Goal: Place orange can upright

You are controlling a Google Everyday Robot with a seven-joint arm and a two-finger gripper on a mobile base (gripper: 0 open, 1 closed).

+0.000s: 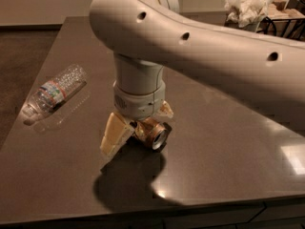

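Observation:
The orange can (151,131) lies on its side between my gripper's fingers, its silver end facing front right. My gripper (139,126) points down from the big white arm over the middle front of the dark table (228,142). It is open around the can, with one tan finger (114,136) on the can's left and the other (166,110) behind it on the right. The can rests on the table. Part of the can's body is hidden by the wrist.
A clear plastic water bottle (53,92) lies on its side at the table's left. A wire basket with crumpled white paper (251,5) stands at the back right. The table's front edge (190,206) runs close below the gripper's shadow.

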